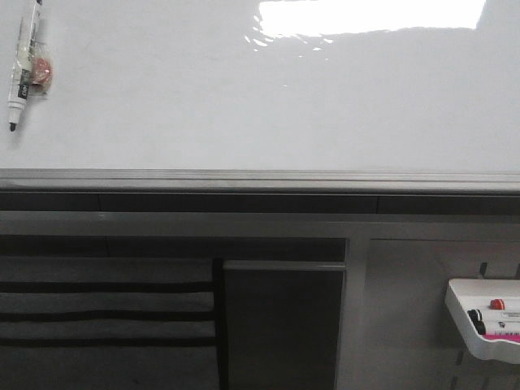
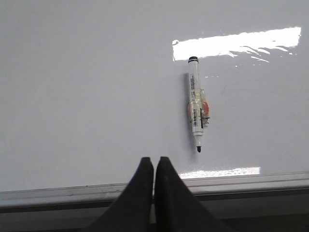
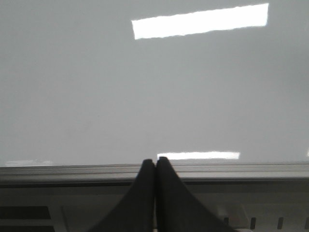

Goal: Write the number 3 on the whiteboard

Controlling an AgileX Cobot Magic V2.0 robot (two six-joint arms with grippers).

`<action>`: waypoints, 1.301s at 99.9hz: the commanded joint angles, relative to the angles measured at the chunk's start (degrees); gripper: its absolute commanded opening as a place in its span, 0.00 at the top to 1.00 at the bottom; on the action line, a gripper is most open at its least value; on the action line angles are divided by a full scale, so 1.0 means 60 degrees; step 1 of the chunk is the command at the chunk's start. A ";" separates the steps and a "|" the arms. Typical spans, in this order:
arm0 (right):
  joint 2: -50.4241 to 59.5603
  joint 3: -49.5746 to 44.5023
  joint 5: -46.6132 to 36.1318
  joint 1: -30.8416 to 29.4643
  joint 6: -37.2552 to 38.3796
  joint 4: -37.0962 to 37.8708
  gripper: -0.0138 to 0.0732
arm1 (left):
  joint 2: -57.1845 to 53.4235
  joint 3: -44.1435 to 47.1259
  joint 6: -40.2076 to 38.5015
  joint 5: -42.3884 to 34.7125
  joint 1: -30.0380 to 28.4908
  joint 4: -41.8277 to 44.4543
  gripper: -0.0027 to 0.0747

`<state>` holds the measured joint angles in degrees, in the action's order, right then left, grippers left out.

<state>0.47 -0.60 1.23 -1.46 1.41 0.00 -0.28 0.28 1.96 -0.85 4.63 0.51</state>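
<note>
Presently the whiteboard is lying flat and glossy, showing no written mark on the surface in view, with glare along its far side. A white marker is resting on it at the far left, black tip pointing toward the grey edge rail. Left gripper is sitting with its fingers pressed together, gripping nothing, over the rail near the marker's tip. Right gripper is likewise closed and empty over the rail. A small white tray is hanging below right.
</note>
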 commanded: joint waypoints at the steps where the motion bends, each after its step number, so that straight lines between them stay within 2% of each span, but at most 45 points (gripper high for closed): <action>1: 0.0146 -0.0251 -0.0788 -0.0034 -0.0057 0.0090 0.92 | -0.0262 0.0077 -0.0087 -0.0706 -0.0038 -0.0024 0.99; 106: 0.0146 -0.0251 -0.1017 -0.0034 -0.0057 0.0090 0.92 | -0.0262 0.0077 -0.0087 -0.0706 -0.0038 -0.0024 0.99; 130: 0.0146 -0.0251 -0.0042 -0.0034 -0.0057 0.0090 0.92 | -0.0262 0.0077 -0.0087 -0.0706 -0.0038 -0.0024 0.99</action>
<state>0.47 -0.60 3.14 -1.46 1.41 0.00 -0.28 0.28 1.96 -0.85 4.63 0.51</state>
